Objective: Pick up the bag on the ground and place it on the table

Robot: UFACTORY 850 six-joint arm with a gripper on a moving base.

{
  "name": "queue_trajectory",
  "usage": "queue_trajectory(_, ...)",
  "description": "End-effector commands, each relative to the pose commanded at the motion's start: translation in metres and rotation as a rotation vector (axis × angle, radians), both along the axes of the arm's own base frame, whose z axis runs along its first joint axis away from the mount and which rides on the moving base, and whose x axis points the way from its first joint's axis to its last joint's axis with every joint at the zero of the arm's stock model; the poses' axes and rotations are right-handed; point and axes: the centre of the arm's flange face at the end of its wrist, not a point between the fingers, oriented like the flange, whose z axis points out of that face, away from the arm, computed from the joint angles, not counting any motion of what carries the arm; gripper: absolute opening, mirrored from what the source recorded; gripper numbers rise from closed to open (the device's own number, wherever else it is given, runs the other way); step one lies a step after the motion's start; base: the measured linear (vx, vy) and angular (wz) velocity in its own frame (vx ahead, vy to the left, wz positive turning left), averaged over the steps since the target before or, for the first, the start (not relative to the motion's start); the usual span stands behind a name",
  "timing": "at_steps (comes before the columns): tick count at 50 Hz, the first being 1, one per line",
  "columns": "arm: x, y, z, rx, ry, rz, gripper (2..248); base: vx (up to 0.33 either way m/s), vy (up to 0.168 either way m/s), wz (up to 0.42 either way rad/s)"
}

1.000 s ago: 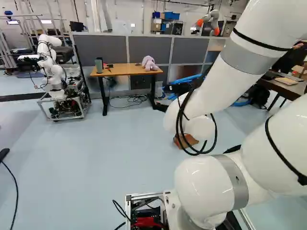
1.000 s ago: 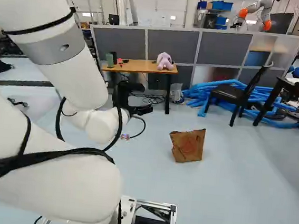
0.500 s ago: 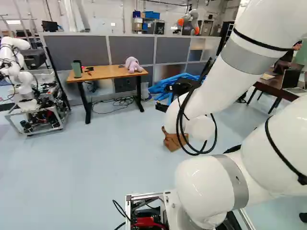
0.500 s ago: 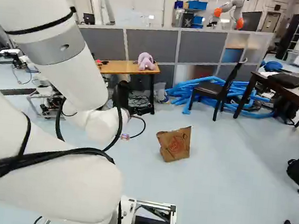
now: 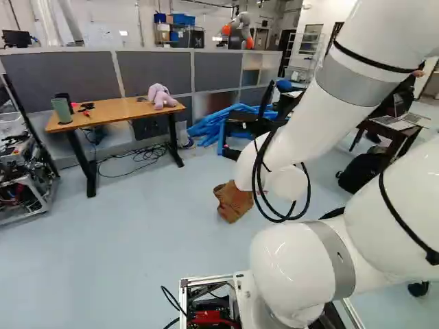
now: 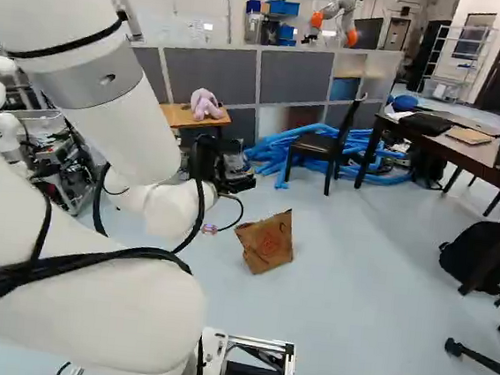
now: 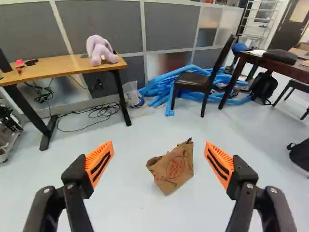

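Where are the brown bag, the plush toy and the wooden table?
Brown bag (image 7: 175,169), wrist view, its printed side.
Plush toy (image 5: 160,96), left base view, its body.
Wooden table (image 7: 58,67), wrist view, its top.

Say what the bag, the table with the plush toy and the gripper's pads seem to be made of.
Bag: brown paper, matt, going by its sharp creases and crumpled top edge.
Table: the top looks like wood or wood-effect laminate, smooth and warm brown; the dark legs are probably painted metal, being slim and straight-edged.
Pads: orange, matt, ribbed; rubber or flexible plastic.
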Motion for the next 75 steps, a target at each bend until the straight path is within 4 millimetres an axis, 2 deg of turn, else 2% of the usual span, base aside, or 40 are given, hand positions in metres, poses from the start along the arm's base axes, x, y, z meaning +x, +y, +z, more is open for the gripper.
queue_trajectory(14,0.0000,0.0000,0.0000,0.000,0.000,0.000,247,0.148,-0.049,-0.268)
queue_trajectory(75,0.0000,0.0000,0.0000,0.000,0.000,0.000,247,0.149,0.000,-0.019)
